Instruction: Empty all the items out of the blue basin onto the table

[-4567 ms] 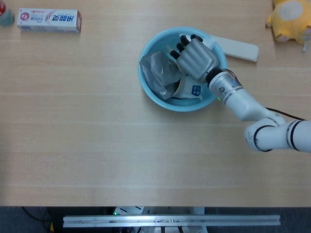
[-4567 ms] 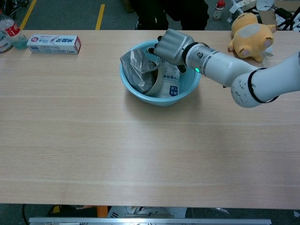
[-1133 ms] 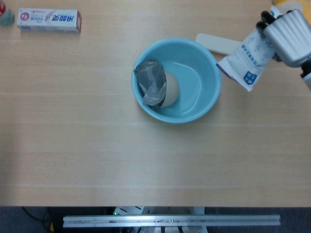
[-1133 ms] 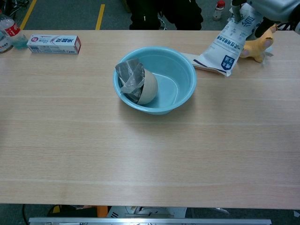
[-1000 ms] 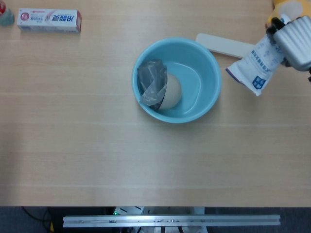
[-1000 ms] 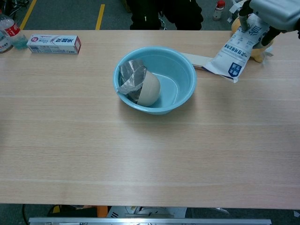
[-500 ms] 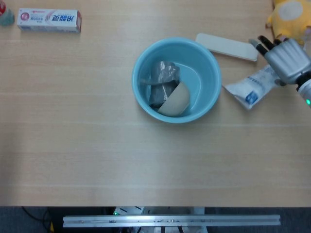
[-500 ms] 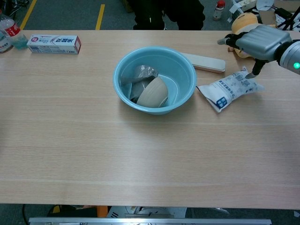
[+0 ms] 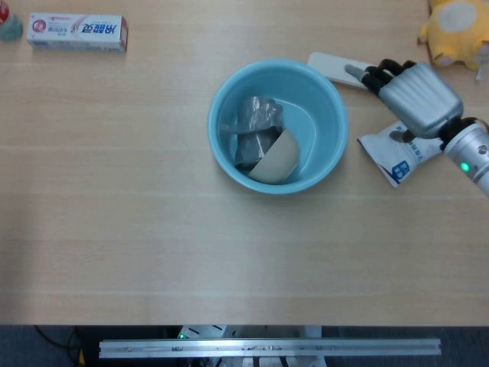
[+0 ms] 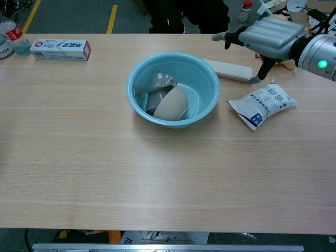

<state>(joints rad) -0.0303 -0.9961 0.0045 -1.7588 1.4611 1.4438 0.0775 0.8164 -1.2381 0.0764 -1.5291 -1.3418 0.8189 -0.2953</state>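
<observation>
While right hand (image 10: 270, 37) hovers spread, empty | crinkled pouch (image 10: 262, 104) flat on table | round blue basin (image 9: 330, 149) holds bowl (image 9: 275, 160)

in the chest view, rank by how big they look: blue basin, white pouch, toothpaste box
1. blue basin, clearly largest
2. white pouch
3. toothpaste box, close to the pouch in size and farther from the camera, so that order is unsure

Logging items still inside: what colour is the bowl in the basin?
Beige bowl, clearest in the chest view.
</observation>
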